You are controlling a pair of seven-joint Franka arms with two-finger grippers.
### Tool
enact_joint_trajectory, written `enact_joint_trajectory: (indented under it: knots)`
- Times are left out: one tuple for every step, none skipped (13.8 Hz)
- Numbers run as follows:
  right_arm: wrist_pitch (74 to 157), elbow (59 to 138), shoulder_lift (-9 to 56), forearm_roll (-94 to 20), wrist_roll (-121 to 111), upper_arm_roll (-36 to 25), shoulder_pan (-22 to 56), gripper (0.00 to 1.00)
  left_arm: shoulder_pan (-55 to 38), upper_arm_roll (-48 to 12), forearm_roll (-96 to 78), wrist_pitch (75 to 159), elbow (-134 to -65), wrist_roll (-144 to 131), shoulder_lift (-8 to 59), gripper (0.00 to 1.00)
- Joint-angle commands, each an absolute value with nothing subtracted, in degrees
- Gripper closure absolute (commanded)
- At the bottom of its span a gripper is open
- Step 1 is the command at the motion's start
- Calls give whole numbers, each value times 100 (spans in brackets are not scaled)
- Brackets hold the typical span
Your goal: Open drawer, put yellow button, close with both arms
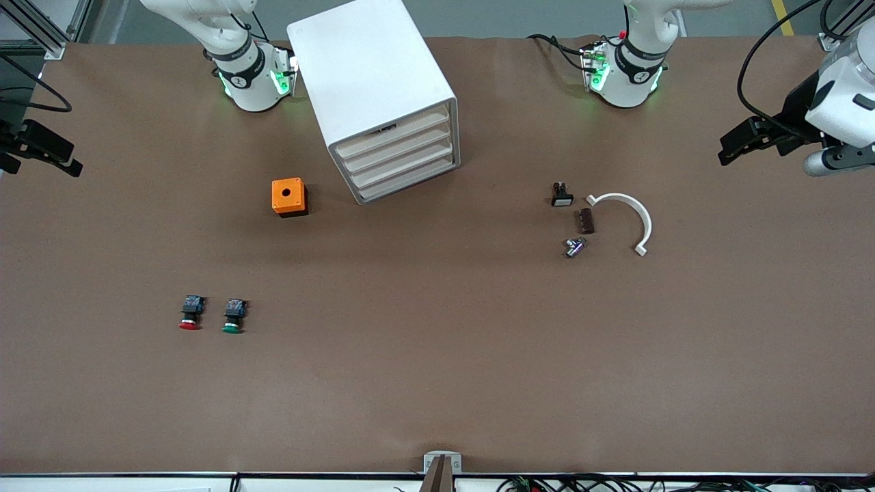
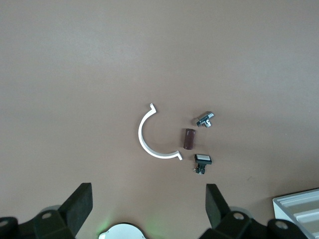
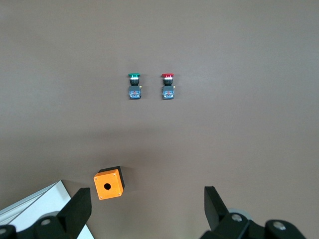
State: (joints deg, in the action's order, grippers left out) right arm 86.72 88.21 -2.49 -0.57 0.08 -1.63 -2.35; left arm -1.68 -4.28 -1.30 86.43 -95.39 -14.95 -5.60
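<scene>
The white cabinet (image 1: 372,75) stands at the back middle of the table. Its four pale beige drawers (image 1: 400,154) all look shut. A corner of it shows in the left wrist view (image 2: 299,209) and in the right wrist view (image 3: 35,209). The yellow button is in view. My left gripper (image 1: 726,154) is open and empty, high over the left arm's end of the table; its fingers (image 2: 79,201) stand wide apart. My right gripper (image 1: 68,166) is open and empty over the right arm's end; its fingers (image 3: 82,206) are also wide apart.
The yellow button, an orange cube with a round hole (image 1: 288,197), sits beside the cabinet. A red-capped button (image 1: 191,313) and a green-capped button (image 1: 234,316) lie nearer the camera. A white half ring (image 1: 625,219), a dark block (image 1: 586,221), a metal fitting (image 1: 574,247) and a black switch (image 1: 562,195) lie toward the left arm's end.
</scene>
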Motion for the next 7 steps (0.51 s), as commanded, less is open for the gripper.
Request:
enact_joint_trajectory:
  knots:
    - [8657,8754,-237,18,-53,-132,-255,0,-246,-378,-132,8789,-9703,-1415,-660,0]
    - [8657,8754,-237,18,-53,-132,-255,0,-246,-387,-123,8815,-9694,-1415,-642,0]
    - [8657,8754,-237,18,-53,-123,-255,0,-229,-404,-123,8824,-9694,-1406,-642,0]
    - [8657,8763,-237,18,-53,-132,-255,0,-229,-404,-114,8824,-9686,-1415,-642,0]
    - [8657,8763,-237,18,-53,-132,-255,0,-237,-404,-97,8824,-9659,-1415,-633,0]
    - [8657,8763,-237,18,-53,-132,-255,0,-229,-413,16,8816,-9607,-1415,-615,0]
    - [8657,8763,-237,18,-53,-123,-255,0,-229,-430,148,8815,-9598,-1380,-615,0]
